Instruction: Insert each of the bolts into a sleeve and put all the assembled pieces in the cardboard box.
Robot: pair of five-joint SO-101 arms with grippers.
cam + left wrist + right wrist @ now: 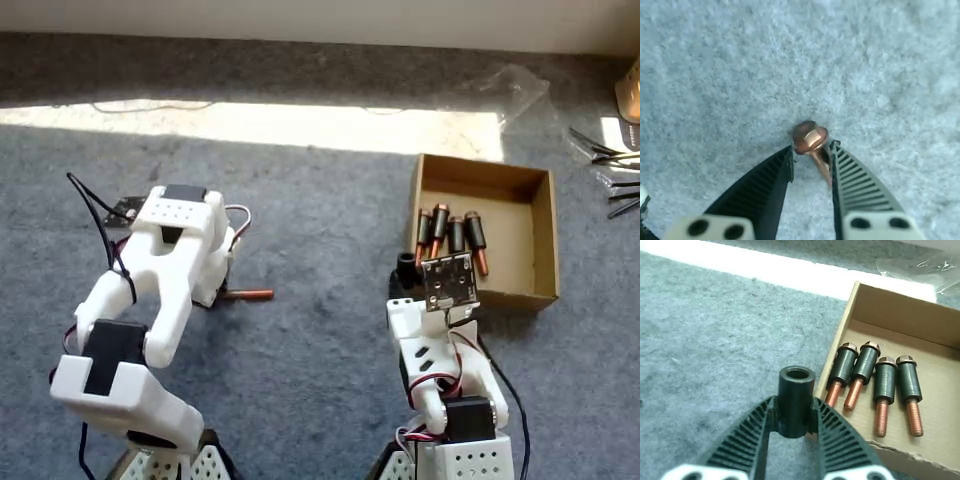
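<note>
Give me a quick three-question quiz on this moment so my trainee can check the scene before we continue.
1. True or false: the right claw holds a sleeve with no bolt in it.
2. How many assembled pieces lie in the cardboard box?
3. Pick one. The bolt outside the box is: A) on top of the box wall; B) on the carpet between the left claw's fingers; C) inside a sleeve.

Key: 1 true; 2 four; 3 B.
</note>
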